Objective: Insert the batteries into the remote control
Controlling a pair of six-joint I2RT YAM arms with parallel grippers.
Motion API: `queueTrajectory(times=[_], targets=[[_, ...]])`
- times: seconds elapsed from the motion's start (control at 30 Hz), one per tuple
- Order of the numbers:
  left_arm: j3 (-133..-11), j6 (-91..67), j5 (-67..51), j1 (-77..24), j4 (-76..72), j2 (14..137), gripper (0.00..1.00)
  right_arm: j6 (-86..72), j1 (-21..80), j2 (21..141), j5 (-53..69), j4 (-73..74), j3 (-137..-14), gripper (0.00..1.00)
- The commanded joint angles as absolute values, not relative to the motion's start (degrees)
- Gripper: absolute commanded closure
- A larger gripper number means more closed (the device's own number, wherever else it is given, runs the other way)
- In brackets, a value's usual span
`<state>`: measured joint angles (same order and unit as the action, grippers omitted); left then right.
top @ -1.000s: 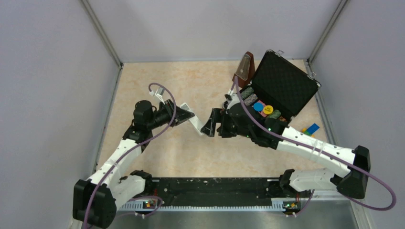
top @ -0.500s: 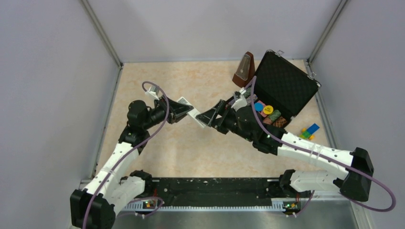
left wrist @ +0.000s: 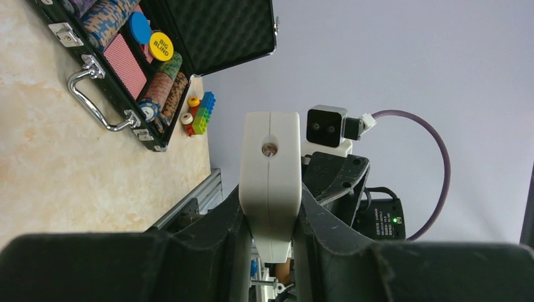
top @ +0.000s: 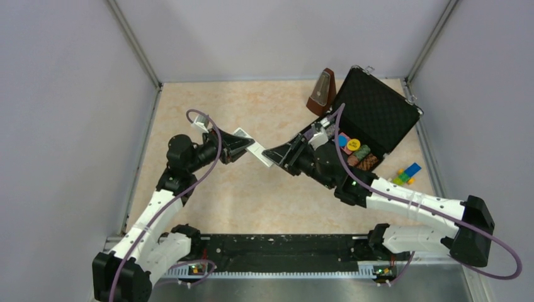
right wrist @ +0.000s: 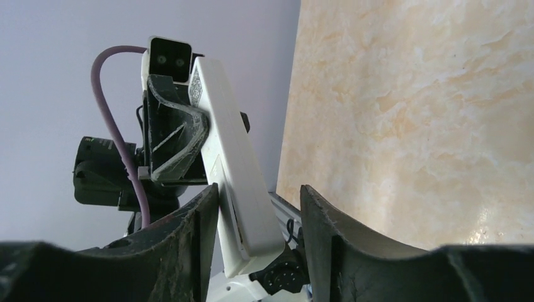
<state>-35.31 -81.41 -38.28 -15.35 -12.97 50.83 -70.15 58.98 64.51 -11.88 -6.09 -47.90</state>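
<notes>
The white remote control (top: 257, 150) is held in the air above the table between both arms. My left gripper (top: 241, 144) is shut on its left end; in the left wrist view the remote (left wrist: 271, 170) stands end-on, squeezed between both fingers (left wrist: 232, 233). My right gripper (top: 275, 156) is open around the remote's other end. In the right wrist view the remote (right wrist: 232, 163) leans against the left finger (right wrist: 198, 226), with a gap to the right finger (right wrist: 321, 220). The batteries are out of view.
An open black case (top: 376, 113) with poker chips and cards lies at the back right, right behind my right arm. A brown metronome (top: 322, 92) stands beside it. Coloured toy blocks (top: 406, 172) lie right of the case. Grey walls enclose the table.
My left arm has raised the remote. My right gripper has turned and closed in around the remote's right end.
</notes>
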Motion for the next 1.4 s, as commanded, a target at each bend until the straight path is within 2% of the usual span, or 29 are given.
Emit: queueTrajectory(times=[0.0, 0.07, 0.33, 0.37, 0.47, 0.57, 0.77, 0.93, 1.23, 1.37], targets=[[-34.84, -83.31, -38.49, -15.2, -18.52, 49.21, 1.0, -70.63, 58.62, 62.08, -13.34, -8.46, -47.05, 0.55], [-34.66, -83.73, -38.19, -15.2, -19.01, 49.18, 1.0, -70.6, 58.63, 61.98, -12.94, -8.7, -46.83, 0.6], [-33.79, -86.1, -37.1, -15.2, -21.24, 49.78, 1.0, -68.72, 58.63, 62.6, -10.23, -10.51, -46.95, 0.7], [-33.9, -86.13, -37.16, -15.21, -21.56, 50.07, 1.0, -68.09, 58.65, 62.72, -9.66, -10.66, -47.16, 0.69], [-34.0, -86.22, -37.55, -15.21, -22.0, 50.59, 1.0, -67.52, 58.66, 63.01, -8.47, -11.24, -47.09, 0.5], [-33.82, -86.22, -37.6, -15.21, -22.16, 50.57, 1.0, -67.61, 58.69, 63.26, -8.52, -11.94, -47.22, 0.42], [-33.62, -86.5, -37.6, -15.2, -22.62, 50.37, 1.0, -69.3, 58.66, 65.3, -7.81, -12.27, -48.47, 0.39], [-33.46, -87.11, -37.57, -15.21, -23.62, 49.97, 1.0, -72.3, 58.65, 66.65, -7.64, -14.44, -47.62, 0.46], [-31.68, -90.15, -35.41, -15.21, -27.1, 49.22, 1.0, -72.73, 58.68, 65.08, -7.93, -14.7, -46.05, 0.68], [-30.94, -91.92, -34.47, -15.21, -29.09, 49.51, 1.0, -72.45, 58.69, 64.38, -7.41, -15.86, -45.21, 0.71]])
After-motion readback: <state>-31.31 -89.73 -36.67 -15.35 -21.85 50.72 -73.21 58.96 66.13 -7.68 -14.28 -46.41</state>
